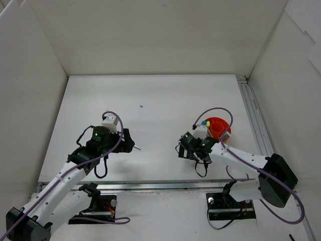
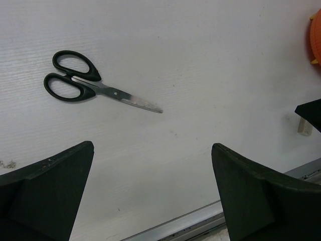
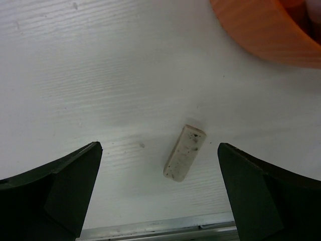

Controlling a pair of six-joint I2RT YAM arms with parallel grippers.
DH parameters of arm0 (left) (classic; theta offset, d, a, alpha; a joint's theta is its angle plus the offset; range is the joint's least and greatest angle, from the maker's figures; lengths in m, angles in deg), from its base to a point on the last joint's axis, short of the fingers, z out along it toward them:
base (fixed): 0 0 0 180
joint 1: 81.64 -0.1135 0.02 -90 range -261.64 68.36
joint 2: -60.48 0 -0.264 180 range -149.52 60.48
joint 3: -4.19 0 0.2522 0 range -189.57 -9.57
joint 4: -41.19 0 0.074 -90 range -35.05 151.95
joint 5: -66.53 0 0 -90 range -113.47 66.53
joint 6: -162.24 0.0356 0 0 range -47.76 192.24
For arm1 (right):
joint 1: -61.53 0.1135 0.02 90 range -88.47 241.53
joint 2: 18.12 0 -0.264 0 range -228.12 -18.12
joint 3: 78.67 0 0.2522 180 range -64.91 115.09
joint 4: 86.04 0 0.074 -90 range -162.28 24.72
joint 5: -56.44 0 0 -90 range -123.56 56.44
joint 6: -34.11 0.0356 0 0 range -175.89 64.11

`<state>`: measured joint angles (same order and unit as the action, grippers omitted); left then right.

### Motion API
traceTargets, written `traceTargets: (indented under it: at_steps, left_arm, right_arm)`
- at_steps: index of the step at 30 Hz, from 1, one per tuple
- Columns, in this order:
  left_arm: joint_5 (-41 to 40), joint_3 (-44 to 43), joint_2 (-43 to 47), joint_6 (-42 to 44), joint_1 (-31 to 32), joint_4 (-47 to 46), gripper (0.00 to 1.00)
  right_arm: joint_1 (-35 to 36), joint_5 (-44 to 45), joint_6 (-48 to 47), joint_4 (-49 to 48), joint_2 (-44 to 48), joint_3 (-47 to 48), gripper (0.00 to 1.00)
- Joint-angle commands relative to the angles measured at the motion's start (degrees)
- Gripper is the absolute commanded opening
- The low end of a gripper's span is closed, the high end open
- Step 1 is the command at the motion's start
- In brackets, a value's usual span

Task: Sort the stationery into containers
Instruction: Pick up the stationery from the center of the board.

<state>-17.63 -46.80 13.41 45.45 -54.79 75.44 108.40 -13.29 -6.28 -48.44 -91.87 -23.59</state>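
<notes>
A small beige eraser (image 3: 184, 152), speckled with dirt, lies flat on the white table between and just ahead of my right gripper's (image 3: 159, 145) open fingers. The round orange-red pot (image 3: 266, 30) stands beyond it to the upper right. From above, the pot (image 1: 223, 124) holds several items with blue and yellow tips, and my right gripper (image 1: 189, 149) hovers at its near left. My left gripper (image 2: 153, 145) is open and empty over bare table. Black-handled scissors (image 2: 95, 85) lie ahead of it to the left. The eraser also shows in the left wrist view (image 2: 302, 125).
A metal rail (image 1: 150, 185) runs along the table's near edge, close below both grippers. White walls enclose the table on the left, back and right. A small dark speck (image 1: 141, 106) lies mid-table.
</notes>
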Motion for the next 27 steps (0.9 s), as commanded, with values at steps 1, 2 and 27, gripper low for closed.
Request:
traceTargets:
  at_steps: [1,2,27]
  left_arm:
    - [-0.9,-0.4,1.2,-1.3,-0.7,-1.9,1.00]
    - [-0.9,-0.3,1.2,-1.3,-0.7,-1.9,0.99]
    - [-3.0,-3.8,-2.7,-1.1,-0.7,-1.5,0.99]
  right_arm:
    - [-1.0,2.4,8.0,-1.4,0.1,-1.9,0.98]
    - [-1.3,2.0,8.3,-1.6,0.2,-2.5,0.98]
    - [-6.5,0.4,-29.6,-16.1,1.9,14.2,0.00]
